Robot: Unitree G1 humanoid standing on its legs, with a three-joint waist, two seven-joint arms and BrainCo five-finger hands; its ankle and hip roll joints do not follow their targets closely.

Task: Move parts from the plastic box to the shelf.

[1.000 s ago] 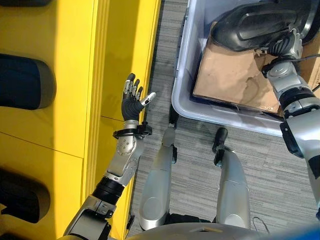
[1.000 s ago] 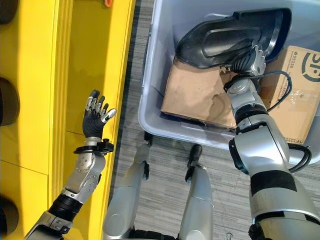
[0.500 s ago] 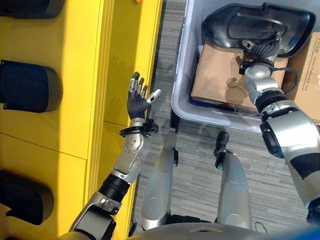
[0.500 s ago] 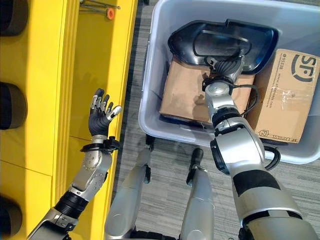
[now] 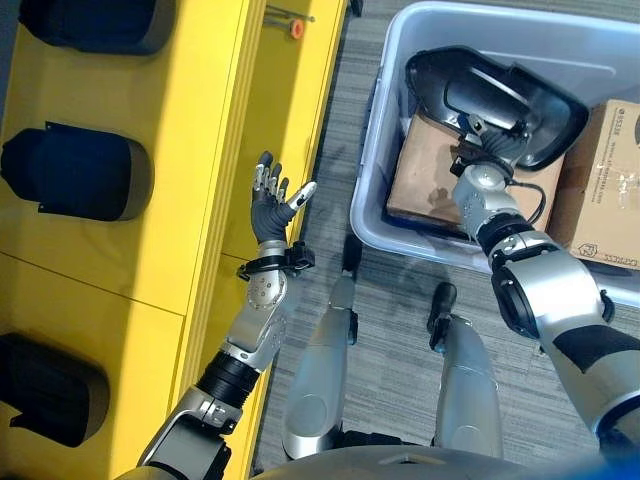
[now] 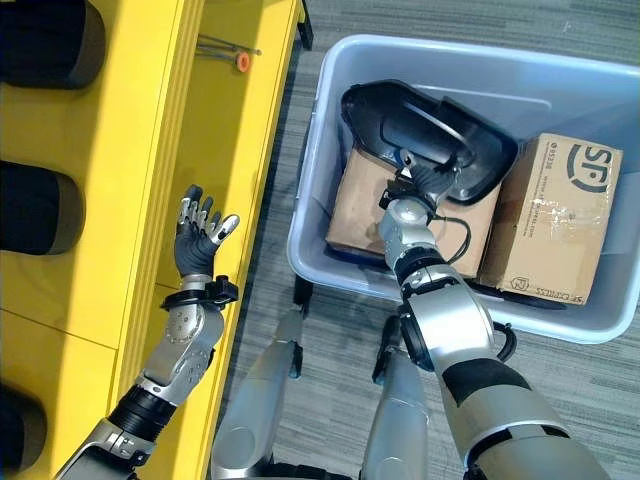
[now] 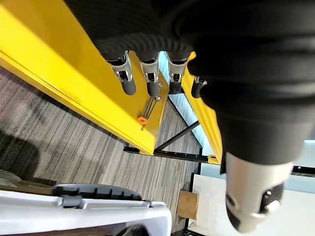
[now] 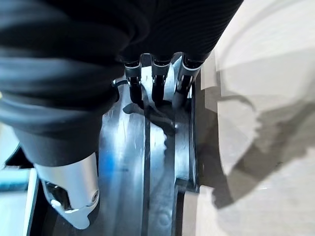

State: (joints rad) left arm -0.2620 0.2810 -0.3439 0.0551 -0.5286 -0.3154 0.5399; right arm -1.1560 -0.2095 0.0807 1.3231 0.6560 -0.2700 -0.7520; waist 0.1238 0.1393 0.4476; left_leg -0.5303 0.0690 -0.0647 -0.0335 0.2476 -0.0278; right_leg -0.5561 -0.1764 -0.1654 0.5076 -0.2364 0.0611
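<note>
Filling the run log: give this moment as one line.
right hand: fingers spread on black part in plastic box | left hand: open, idle by yellow shelf

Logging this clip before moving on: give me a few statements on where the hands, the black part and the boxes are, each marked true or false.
1. The right hand is on the black part inside the plastic box. True.
2. The left hand holds a part. False: it is open and holds nothing, raised beside the yellow shelf.
3. The black part lies on the floor. False: it lies over a cardboard box in the plastic box.
4. Dark parts already sit on the shelf. True.
</note>
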